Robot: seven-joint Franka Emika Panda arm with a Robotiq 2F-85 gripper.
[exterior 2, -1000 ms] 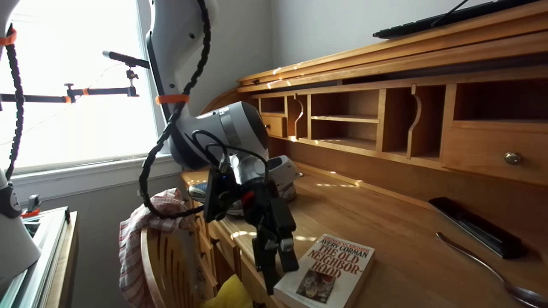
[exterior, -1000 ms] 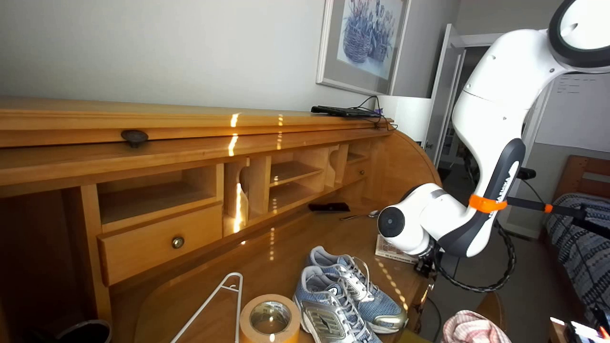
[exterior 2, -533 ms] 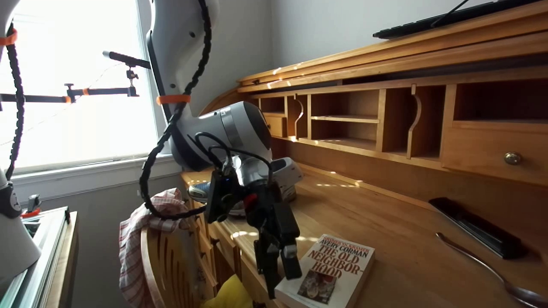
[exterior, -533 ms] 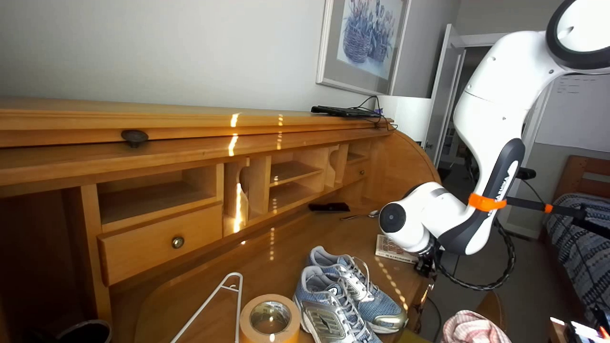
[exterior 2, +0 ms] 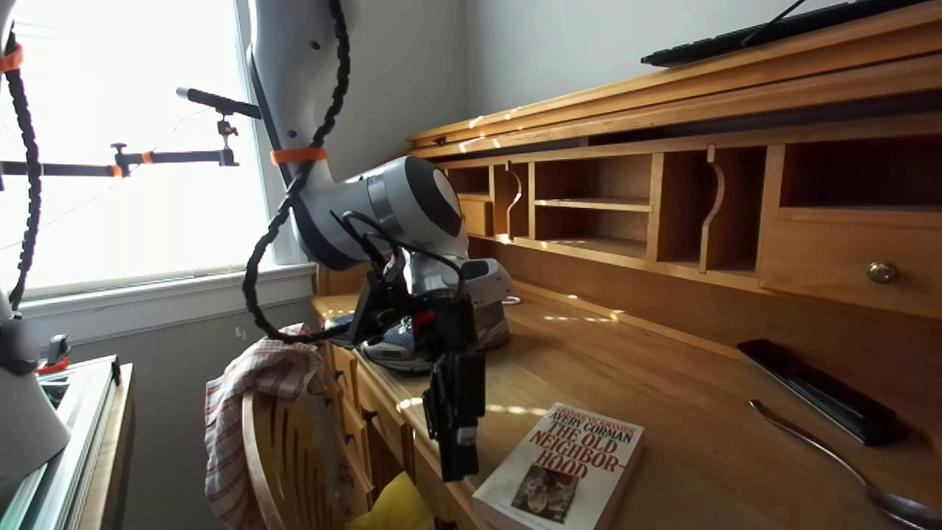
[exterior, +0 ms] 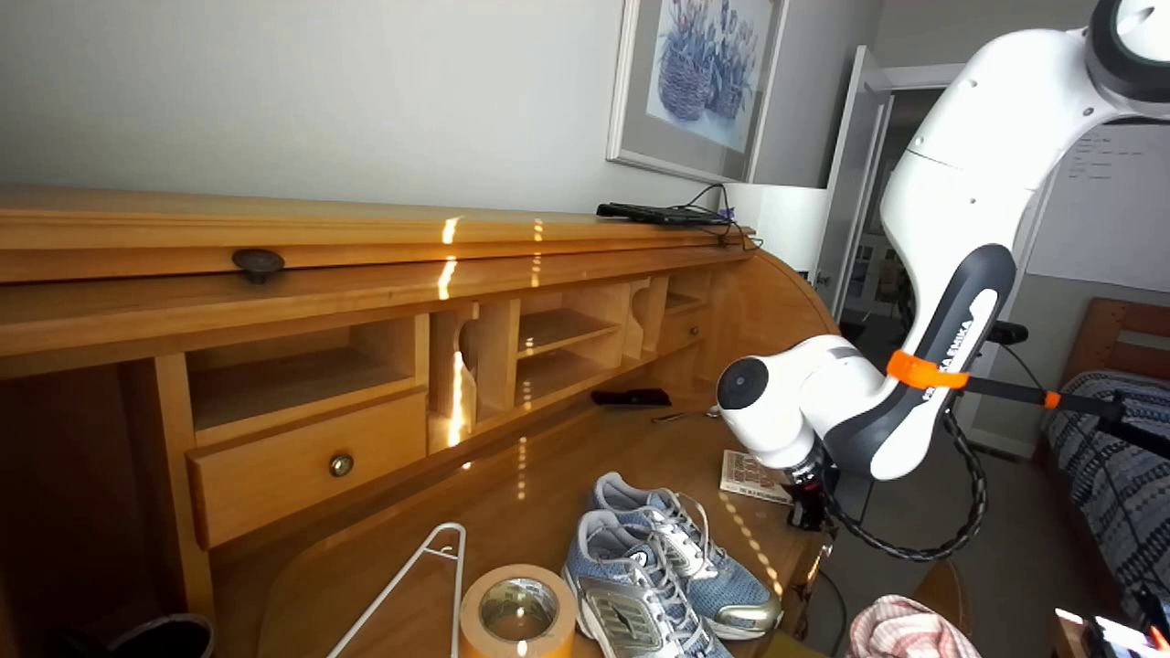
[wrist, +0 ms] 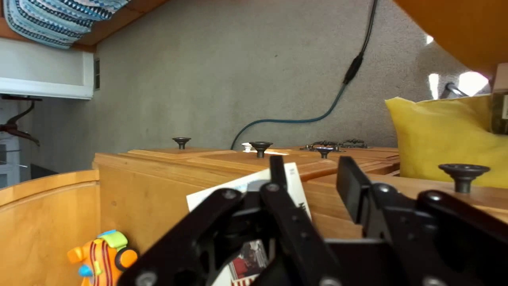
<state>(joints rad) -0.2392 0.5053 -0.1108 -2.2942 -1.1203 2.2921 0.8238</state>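
In the wrist view my gripper (wrist: 313,176) stands parted, empty; in an exterior view the paperback (exterior 2: 563,460) lies on the desk (exterior 2: 684,412), bottom centre, nearly reached, I judge, not yet gripped

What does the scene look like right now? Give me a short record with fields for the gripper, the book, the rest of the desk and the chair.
Hold: gripper open, nothing in it
Place: beside the book, not touching it, near the front edge of the desk
Book: flat, cover up, title The Old Neighborhood
Also on desk: spoon, long black object, shoes, roll of tape, hanger
Top ledge: what looks like a keyboard
In front: chair, red-striped cloth over its back; yellow cushion nearby
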